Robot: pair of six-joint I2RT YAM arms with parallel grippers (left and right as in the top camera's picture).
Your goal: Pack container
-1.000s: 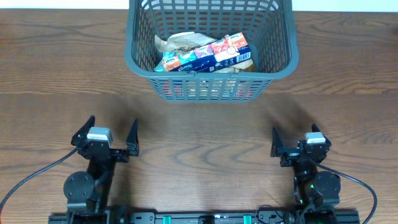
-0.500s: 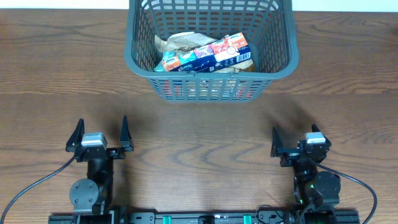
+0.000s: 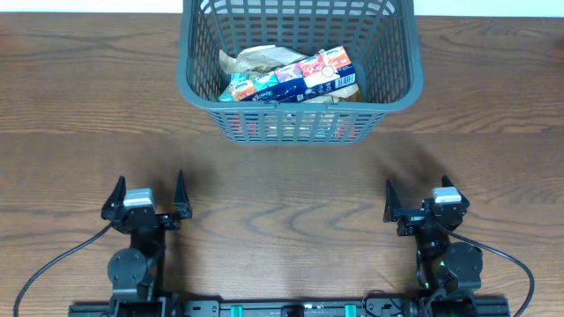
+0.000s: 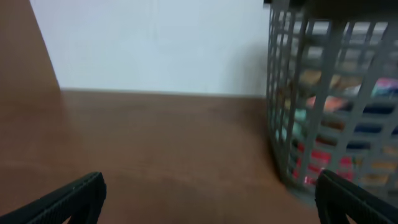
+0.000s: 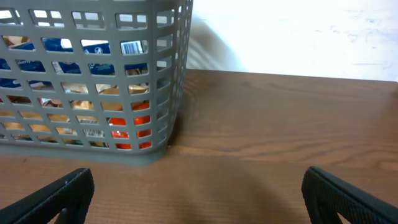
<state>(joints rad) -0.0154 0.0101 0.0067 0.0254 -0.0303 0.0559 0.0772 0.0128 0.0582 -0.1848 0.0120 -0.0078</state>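
The container (image 3: pixel 405 84), a dark grey slotted basket, stands at the far middle of the table and holds several snack packets (image 3: pixel 295 75). It shows at the right in the left wrist view (image 4: pixel 292 93) and at the left in the right wrist view (image 5: pixel 161 93). My left gripper (image 3: pixel 145 195) is open and empty near the front left edge. My right gripper (image 3: pixel 423 201) is open and empty near the front right edge. Both are well short of the container. In the wrist views, the left gripper (image 4: pixel 211 199) and the right gripper (image 5: pixel 199 193) show only bare wood between their fingers.
The brown wooden table (image 3: pixel 282 185) lies between the grippers and the container. A white wall (image 4: pixel 155 43) rises behind the table's far edge. Cables (image 3: pixel 53 255) run from the grippers' wrists toward the front corners.
My left arm has drawn back and turned, its gripper shifting slightly left and toward the front edge, still open. The right arm and the container have not moved.
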